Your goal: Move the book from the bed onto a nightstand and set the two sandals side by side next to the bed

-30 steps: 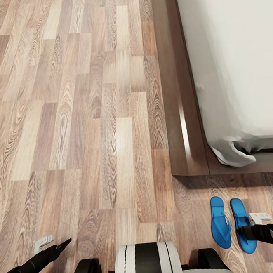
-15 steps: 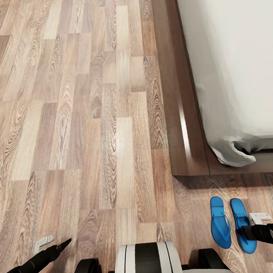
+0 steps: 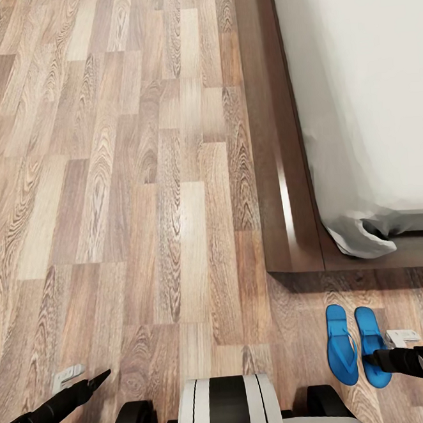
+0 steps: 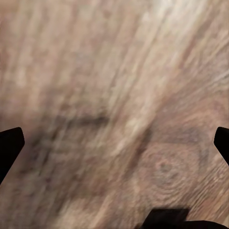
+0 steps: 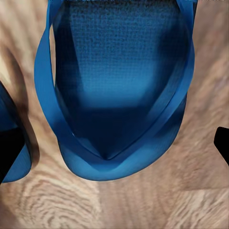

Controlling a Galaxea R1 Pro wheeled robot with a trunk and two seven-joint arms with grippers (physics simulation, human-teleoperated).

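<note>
The two sandals (image 3: 357,346) are lying side by side on the wood-plank floor (image 3: 141,211), just off the foot corner of the bed (image 3: 284,166), toes pointing away from the frame. The right end effector (image 3: 372,360) is hanging low over the sandal nearer the robot's right; in the right wrist view that sandal (image 5: 119,90) is sitting directly between the black fingertips (image 5: 223,143), which are standing wide apart at the edges of the picture, with the edge of its mate (image 5: 12,133) alongside. The left end effector (image 3: 101,377) is idling over bare floor, its fingers (image 4: 9,145) likewise spread, holding nothing. The pair appears placed, in my judgement. Risks from here: the right end effector is so close above the strap that any lateral motion could snag it and drag the sandal out of line with its partner; a base move could also roll the wheels against the pair. The book is not visible from this position, so that part of the task cannot be assessed.
</note>
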